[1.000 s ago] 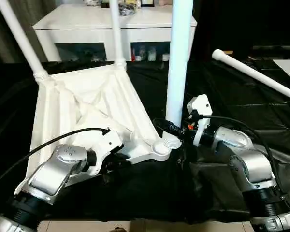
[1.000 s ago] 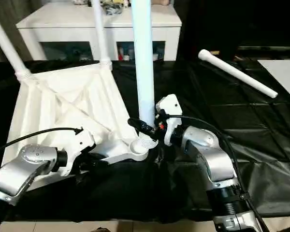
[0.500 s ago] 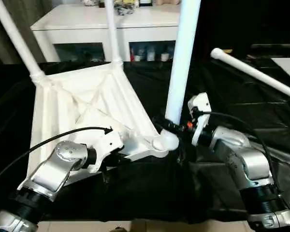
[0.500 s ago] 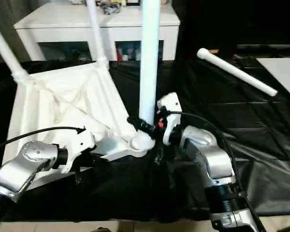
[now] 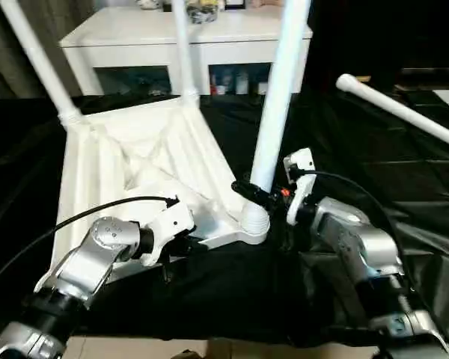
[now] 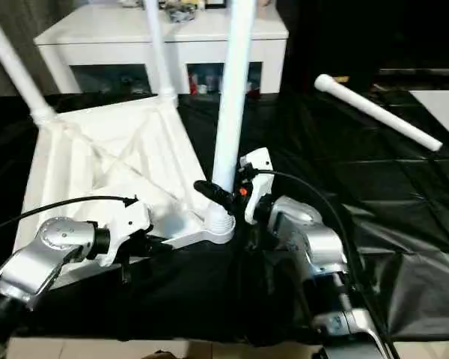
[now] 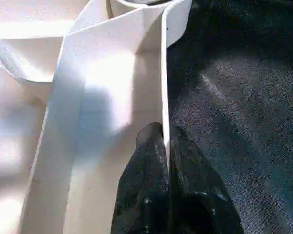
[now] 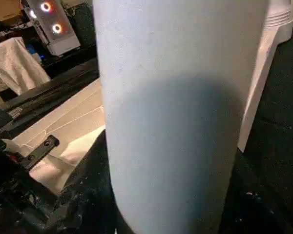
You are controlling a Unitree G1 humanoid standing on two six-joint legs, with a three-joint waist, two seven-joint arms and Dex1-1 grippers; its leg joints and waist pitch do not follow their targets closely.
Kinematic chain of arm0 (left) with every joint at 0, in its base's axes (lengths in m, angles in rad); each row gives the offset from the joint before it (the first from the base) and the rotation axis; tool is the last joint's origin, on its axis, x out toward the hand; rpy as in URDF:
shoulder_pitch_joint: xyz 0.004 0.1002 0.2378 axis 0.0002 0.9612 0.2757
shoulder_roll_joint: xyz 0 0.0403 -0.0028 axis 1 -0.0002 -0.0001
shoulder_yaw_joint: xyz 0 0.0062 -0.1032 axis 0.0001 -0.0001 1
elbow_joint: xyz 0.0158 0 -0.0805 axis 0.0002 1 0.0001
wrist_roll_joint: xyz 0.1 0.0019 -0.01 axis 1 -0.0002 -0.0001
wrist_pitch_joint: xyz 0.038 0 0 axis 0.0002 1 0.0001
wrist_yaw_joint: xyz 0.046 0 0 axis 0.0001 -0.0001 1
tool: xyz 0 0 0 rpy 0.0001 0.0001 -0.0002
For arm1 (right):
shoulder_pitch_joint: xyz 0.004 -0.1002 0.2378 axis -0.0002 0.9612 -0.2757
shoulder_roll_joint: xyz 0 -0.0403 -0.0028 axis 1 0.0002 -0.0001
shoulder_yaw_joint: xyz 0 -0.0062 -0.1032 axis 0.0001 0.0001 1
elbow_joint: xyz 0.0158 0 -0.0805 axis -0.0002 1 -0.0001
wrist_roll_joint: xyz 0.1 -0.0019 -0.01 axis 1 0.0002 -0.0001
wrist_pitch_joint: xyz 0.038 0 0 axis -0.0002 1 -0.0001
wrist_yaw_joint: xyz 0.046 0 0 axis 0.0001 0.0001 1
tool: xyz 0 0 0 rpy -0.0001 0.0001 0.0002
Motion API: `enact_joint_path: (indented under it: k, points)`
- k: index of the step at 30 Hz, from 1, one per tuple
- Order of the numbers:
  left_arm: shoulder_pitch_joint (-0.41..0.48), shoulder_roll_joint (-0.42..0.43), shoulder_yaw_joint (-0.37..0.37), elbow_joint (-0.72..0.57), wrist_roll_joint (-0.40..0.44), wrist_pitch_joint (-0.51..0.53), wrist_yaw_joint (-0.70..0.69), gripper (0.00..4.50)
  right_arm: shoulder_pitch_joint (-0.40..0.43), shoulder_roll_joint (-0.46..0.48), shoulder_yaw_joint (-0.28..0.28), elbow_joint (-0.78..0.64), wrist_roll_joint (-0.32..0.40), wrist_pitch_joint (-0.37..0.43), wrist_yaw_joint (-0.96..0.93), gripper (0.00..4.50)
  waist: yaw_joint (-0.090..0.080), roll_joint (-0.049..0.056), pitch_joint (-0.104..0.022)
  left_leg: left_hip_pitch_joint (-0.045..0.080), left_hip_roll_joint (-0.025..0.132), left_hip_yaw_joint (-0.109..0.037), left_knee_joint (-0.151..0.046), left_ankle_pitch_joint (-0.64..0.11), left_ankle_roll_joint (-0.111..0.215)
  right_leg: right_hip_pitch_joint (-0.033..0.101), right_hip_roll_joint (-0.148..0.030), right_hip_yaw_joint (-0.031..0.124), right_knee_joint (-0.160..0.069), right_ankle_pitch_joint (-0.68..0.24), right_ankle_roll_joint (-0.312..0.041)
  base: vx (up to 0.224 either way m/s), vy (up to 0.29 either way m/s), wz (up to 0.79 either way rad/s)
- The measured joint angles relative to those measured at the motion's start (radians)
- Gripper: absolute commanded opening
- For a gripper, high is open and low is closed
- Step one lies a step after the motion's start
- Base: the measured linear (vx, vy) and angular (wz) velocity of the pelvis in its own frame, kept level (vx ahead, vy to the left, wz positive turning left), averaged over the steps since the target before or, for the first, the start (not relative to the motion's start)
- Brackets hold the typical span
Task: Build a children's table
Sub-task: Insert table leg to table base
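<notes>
A: Item: white ribbed plastic tabletop (image 5: 135, 168), lying upside down on the black cloth (image 5: 232, 299); left gripper (image 7: 165, 146) is pinching its rim.

B: Third long white tapered leg (image 5: 275, 97), right gripper (image 5: 256, 194) clasping it, is standing tilted in the near socket (image 5: 252, 224); straighten before twisting.

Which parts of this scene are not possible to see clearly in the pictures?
- Tops of the three upright white tapered plastic legs: cut off by the head views' upper edge.
- Thread of the near leg: hidden inside the round corner socket of the white ribbed plastic tabletop.
- Items behind the white cabinet's dark glass doors: too small.
- Far end of the loose white leg: cut by the left eye view's edge.
</notes>
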Motion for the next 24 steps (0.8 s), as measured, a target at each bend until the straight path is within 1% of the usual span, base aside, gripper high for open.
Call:
enact_joint_path:
  k: [4,11,14,16,19,24]
  points:
    - [0.0,-0.003,0.002,0.004,0.001,-0.007,0.002,0.0,-0.002,0.004,0.004,0.021,-0.008,-0.035,0.002,1.86,0.0,0.0,0.0,0.0,0.0,0.001,0.0,0.0,0.0,0.0,-0.001,0.0,0.0,0.0,0.0,0.0,0.0,0.0]
    - [0.0,-0.018,0.013,0.021,0.016,-0.032,0.008,0.0,-0.001,0.015,-0.012,0.053,-0.005,-0.077,0.0,1.86,0.001,-0.001,0.0,0.001,0.0,0.003,-0.003,0.0,0.0,0.0,-0.002,0.0,0.0,0.0,0.001,0.0,0.0,0.0]
    - [0.0,-0.028,0.02,0.031,0.016,-0.042,0.014,0.0,0.013,0.019,-0.026,0.054,0.0,-0.1,-0.002,1.85,0.003,-0.001,0.0,0.001,0.0,0.005,-0.005,0.0,0.0,0.0,-0.003,0.0,-0.001,-0.001,0.001,0.0,0.0,0.0]
    - [-0.001,-0.034,0.021,0.033,0.016,-0.047,0.016,0.0,0.037,0.023,-0.042,0.042,0.013,-0.12,-0.004,1.85,0.004,-0.001,0.0,0.001,0.0,0.006,-0.006,0.0,0.0,0.0,-0.004,0.0,-0.002,-0.001,0.002,0.0,0.0,0.0]
    - [-0.002,-0.042,0.021,0.04,0.016,-0.053,0.018,0.0,0.071,0.029,-0.051,0.013,0.016,-0.146,-0.017,1.85,0.006,0.002,-0.002,0.001,0.0,0.008,-0.007,0.0,0.0,0.001,-0.004,0.0,-0.005,-0.001,0.001,0.0,0.0,0.0]
    - [-0.008,-0.063,0.021,0.066,0.021,-0.069,0.029,0.0,0.144,0.037,-0.063,-0.049,0.015,-0.204,-0.05,1.85,0.005,0.01,-0.007,0.001,0.0,0.009,-0.01,0.0,0.0,0.001,-0.004,0.0,-0.013,-0.001,0.002,0.0,0.0,0.0]
